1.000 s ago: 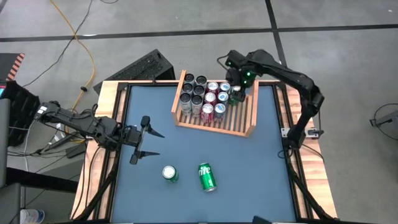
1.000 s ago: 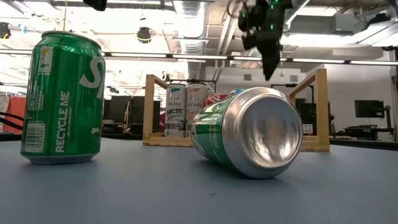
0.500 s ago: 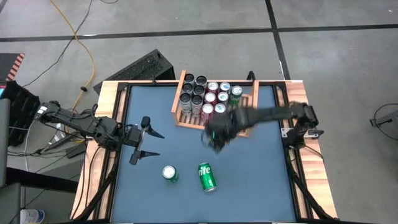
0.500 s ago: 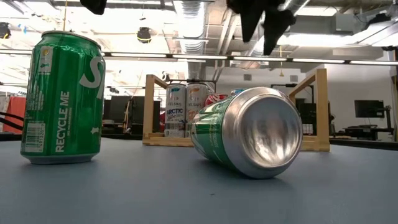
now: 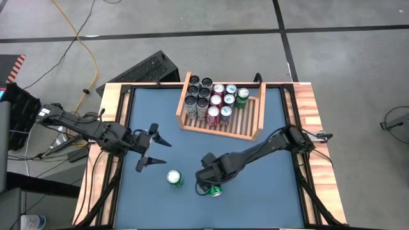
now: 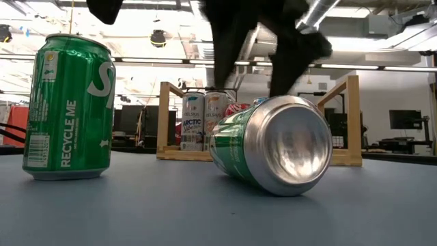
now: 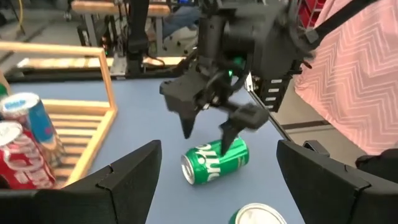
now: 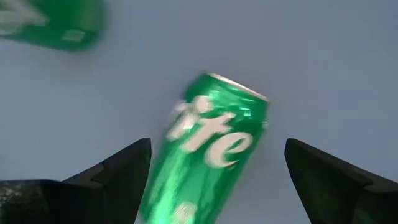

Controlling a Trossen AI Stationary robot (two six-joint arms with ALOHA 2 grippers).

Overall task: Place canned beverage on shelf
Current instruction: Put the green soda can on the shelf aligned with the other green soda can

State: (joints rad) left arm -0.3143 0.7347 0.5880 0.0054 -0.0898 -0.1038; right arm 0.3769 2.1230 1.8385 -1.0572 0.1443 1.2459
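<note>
The right tool (image 7: 208,130) is spread wide above the lying green can (image 7: 214,162), its 2 fingers either side of it and grasping nothing. The right arm stretches low across the blue tabletop (image 5: 268,185) from the middle of the right edge. The left tool (image 5: 153,150) hangs released and empty near the left edge, close to the upright green can (image 5: 174,178). The shelf (image 5: 246,131), a pale slatted wooden tray, sits at the tabletop's back, holding upright cans (image 5: 211,99) along its left side.
</note>
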